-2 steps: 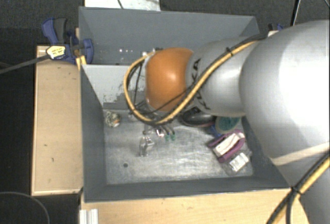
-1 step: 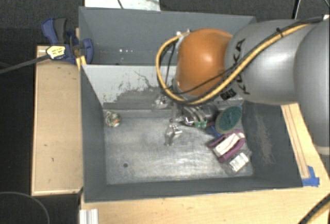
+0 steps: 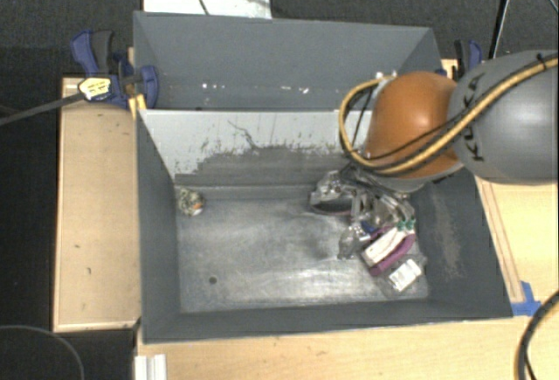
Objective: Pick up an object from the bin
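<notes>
My gripper [image 3: 342, 217] is low in the right half of the bin, just above the floor. Its two metal fingers stand apart, one fingertip [image 3: 329, 190] towards the back wall and the other [image 3: 351, 242] nearer the front, and nothing shows between them. Right beside the nearer finger lies a purple and white packet-like thing [image 3: 389, 251]. A small white tagged piece [image 3: 404, 275] lies just in front of it. A small shiny crumpled ball [image 3: 189, 203] sits far off in the back left corner.
The arm with its orange dome and cables hangs over the bin's right back part and hides the things under it. The bin's sloping walls stand close to the purple packet on the right and front.
</notes>
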